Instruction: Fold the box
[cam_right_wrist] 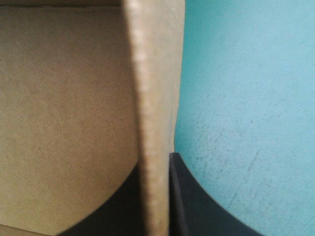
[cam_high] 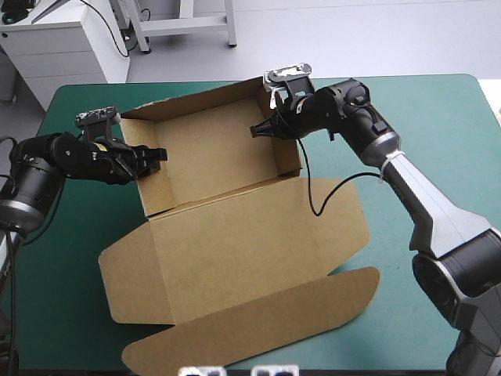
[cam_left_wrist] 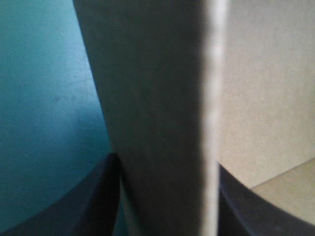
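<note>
Box (cam_high: 235, 227): light, stiff bd, prob. flexes at creases. Left gripper (cam_high: 156, 157) closing on a side wall, right gripper pinches the other; grip there.

Pale grey floor (cam_high: 352, 39) beyond the teal-green table (cam_high: 438, 117), white cabinet (cam_high: 63, 47) past its far-left corner, white stand legs (cam_high: 229, 23)
</note>
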### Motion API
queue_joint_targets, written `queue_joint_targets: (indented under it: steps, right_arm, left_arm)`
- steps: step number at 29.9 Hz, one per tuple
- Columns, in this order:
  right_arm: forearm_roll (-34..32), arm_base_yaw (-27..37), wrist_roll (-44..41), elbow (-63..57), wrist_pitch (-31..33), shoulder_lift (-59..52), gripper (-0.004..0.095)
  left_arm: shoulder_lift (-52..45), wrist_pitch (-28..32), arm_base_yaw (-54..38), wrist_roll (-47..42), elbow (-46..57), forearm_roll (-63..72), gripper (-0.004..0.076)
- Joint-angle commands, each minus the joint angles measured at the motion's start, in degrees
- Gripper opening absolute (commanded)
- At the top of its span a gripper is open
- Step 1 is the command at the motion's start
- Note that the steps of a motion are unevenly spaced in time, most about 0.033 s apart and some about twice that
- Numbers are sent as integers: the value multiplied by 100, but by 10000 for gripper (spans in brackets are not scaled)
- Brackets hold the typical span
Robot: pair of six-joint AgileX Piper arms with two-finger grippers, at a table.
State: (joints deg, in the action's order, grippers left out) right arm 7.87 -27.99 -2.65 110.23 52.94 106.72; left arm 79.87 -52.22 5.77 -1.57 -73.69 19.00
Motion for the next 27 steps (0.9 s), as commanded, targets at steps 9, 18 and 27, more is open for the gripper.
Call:
queue_joint_targets:
  steps: [9, 18, 27]
  right_arm:
    - [-270, -130, -398, 259, 499, -449, -14]
    - [-932, -130, -702, 236, 1220, -443, -14]
    - [-712, -130, -714, 236, 1263, -443, -14]
  left_arm:
    - [-103, 524, 267, 86, -208, -27, -8]
    - [125, 525, 805, 3, -859, -803, -8]
    - [401, 63, 877, 12, -1177, -1307, -8]
